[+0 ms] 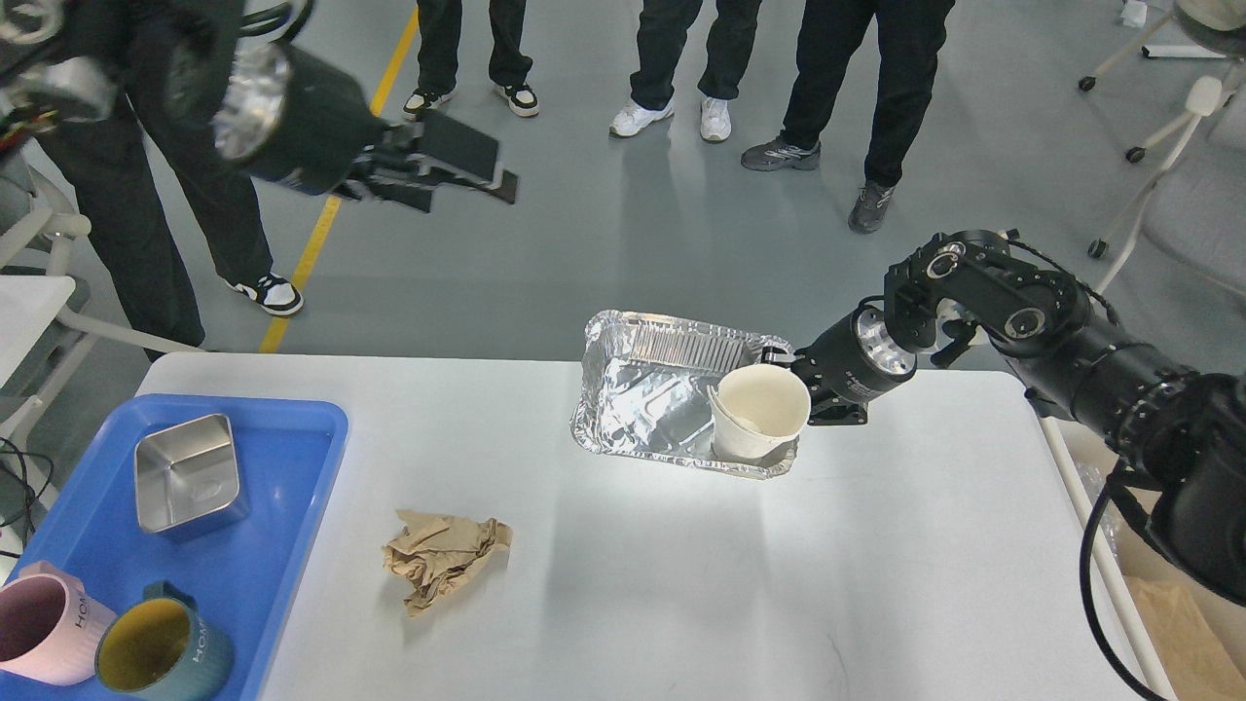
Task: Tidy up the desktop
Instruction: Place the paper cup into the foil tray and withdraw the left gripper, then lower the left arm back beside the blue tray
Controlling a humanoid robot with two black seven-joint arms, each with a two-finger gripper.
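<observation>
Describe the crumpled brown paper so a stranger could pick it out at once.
Start at the white desktop and look to its near-left part, just right of the blue tray. The crumpled brown paper lies there alone on bare surface: the only tan, wrinkled, shapeless thing, unlike the shiny foil pan farther back.

One view only, from the robot's head: it looks forward and steeply down on the surface (681, 584), near, with floor (604, 243) beyond.

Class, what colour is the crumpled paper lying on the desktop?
Light brown; the crumpled paper shows best in the head view, on the white desktop.
</observation>
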